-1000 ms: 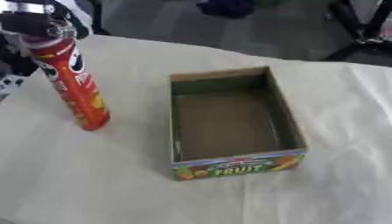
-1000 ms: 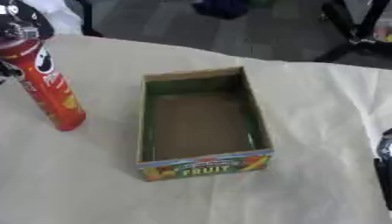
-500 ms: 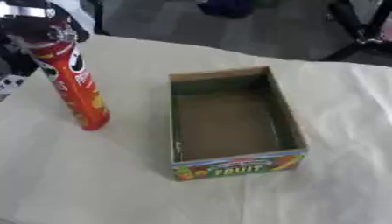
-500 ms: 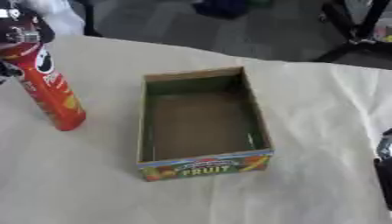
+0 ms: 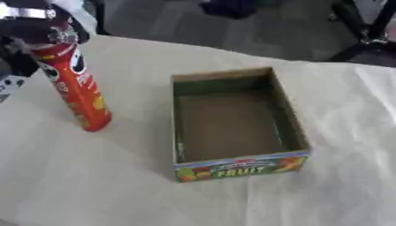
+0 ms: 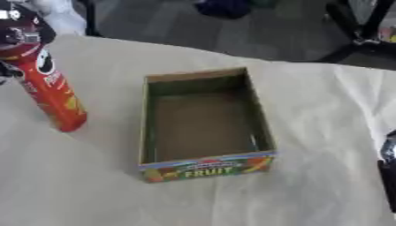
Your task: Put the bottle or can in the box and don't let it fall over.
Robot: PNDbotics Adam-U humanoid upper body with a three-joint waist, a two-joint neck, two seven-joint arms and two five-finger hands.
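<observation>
A tall red chip can stands on the table at the far left, leaning slightly, its foot on the cloth. My left hand, black with a silver band, is curled round the can's top and hides the lid. The open cardboard box, with a FRUIT label on its front wall, sits at the centre, to the right of the can, with nothing inside. At the right edge of the right eye view only a dark part of my right hand shows, well apart from the box.
A cream cloth covers the table. Beyond the far edge is grey floor with dark chair or stand legs and a dark object.
</observation>
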